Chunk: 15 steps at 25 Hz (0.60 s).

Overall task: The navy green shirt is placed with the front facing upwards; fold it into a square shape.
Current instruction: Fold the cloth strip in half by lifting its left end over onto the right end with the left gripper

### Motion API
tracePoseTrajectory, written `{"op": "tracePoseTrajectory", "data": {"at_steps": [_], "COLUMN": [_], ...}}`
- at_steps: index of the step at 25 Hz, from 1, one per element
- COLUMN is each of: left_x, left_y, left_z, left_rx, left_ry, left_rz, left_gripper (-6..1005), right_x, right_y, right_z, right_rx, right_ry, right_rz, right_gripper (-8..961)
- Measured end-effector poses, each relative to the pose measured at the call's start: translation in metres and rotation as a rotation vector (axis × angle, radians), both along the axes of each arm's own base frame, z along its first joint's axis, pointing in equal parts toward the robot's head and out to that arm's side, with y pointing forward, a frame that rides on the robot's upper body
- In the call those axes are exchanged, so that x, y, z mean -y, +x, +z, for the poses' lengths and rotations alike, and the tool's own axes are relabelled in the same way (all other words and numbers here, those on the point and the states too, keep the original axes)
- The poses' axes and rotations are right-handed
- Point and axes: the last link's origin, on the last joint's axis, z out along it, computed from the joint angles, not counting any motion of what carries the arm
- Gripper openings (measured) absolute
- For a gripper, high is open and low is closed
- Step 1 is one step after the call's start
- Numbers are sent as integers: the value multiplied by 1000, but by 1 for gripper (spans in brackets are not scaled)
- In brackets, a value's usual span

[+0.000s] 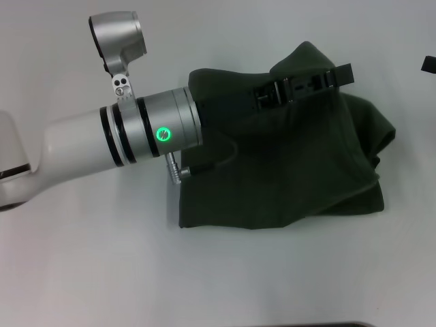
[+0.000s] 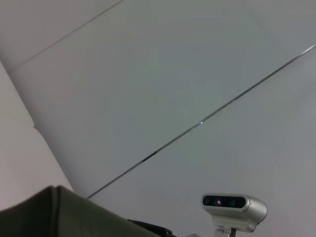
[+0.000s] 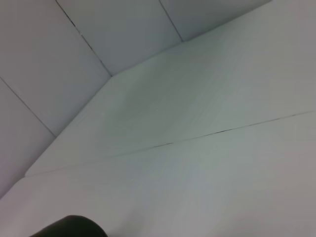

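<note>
The navy green shirt [image 1: 286,170] lies bunched and partly folded on the white table, right of centre in the head view. My left arm reaches across it from the left. The black left gripper [image 1: 338,73] is at the shirt's far upper edge, slightly open and still opening, well above the table. The chest lettering is hidden. An edge of the shirt [image 2: 59,215] shows in the left wrist view, under wall panels. Only a black bit of my right gripper [image 1: 429,65] shows at the right edge, apart from the shirt.
The white table [image 1: 102,272] stretches bare in front of and left of the shirt. A camera head [image 2: 234,205] shows in the left wrist view. The right wrist view holds only pale panels and a dark rounded shape [image 3: 69,228].
</note>
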Motion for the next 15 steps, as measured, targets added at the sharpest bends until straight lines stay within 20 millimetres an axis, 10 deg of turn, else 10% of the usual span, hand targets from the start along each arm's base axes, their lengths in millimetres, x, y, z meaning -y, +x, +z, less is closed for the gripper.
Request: {"op": "tracePoseTrajectory", "data": {"at_steps": [15], "left_x": [0], "left_y": [-6], "left_z": [21], "left_rx": [78], "left_ry": [48], "left_rz": [-23], "left_gripper": [796], "right_x": [2], "right_y": [-4], "right_z": [-4], "right_rx": [12], "right_ry": [-16], "right_rz": [41], "right_gripper": [33]}}
